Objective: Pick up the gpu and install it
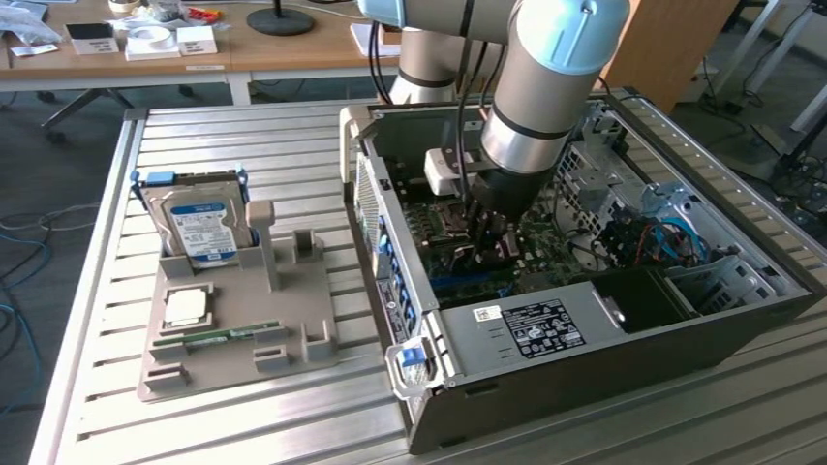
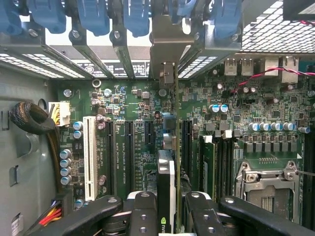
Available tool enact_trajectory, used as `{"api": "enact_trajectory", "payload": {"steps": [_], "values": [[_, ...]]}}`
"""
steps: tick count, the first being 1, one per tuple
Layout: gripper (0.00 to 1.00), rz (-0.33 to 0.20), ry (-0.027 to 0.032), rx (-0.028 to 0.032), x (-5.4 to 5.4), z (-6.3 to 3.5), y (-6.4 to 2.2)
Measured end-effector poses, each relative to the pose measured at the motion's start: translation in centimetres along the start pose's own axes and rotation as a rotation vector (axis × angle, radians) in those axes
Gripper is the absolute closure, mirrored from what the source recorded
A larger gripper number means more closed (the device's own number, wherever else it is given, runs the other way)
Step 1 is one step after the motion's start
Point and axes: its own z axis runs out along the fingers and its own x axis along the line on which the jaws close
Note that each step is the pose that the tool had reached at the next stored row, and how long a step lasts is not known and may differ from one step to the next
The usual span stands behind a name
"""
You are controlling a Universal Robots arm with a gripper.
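Inside the open grey metal computer tower case (image 1: 582,407), which lay on its side on the slatted metal bench (image 1: 194,426), the jaws were clamped on the gpu (image 2: 166,183). This thin dark expansion card appeared edge-on in the wrist view. Its pale metal bracket (image 2: 165,46) sat at the far end, against the rear slot openings under the blue plastic retainer clips (image 2: 93,14). The card stood upright over the green motherboard (image 2: 133,142), parallel to the long white expansion slot (image 2: 90,157). Whether its edge connector had entered a slot could not be told.

In the exterior view, the grey moulded parts holder (image 1: 297,310) stood at 9 o'clock of the case, well apart. It carried the silver hard drive with blue-white label (image 1: 200,232) and the small green memory stick (image 1: 232,336).

Judged step: seating the card.
- The card should be kept square to the board, with no roll about its long edge.
- The bracket tongue should be fed into its rear opening as the connector meets the slot.
- Pressure should go straight down and be even along the length.
- Risks are a tilted entry jamming one end, or the card's edge grazing the small parts on the board beside it.
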Motion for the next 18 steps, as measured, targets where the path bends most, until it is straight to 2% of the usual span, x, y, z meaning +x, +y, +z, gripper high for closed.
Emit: {"api": "enact_trajectory", "payload": {"steps": [18], "values": [[0.73, 0.000, 0.0003, 0.0001, 0.19, 0.10, -0.01]]}}
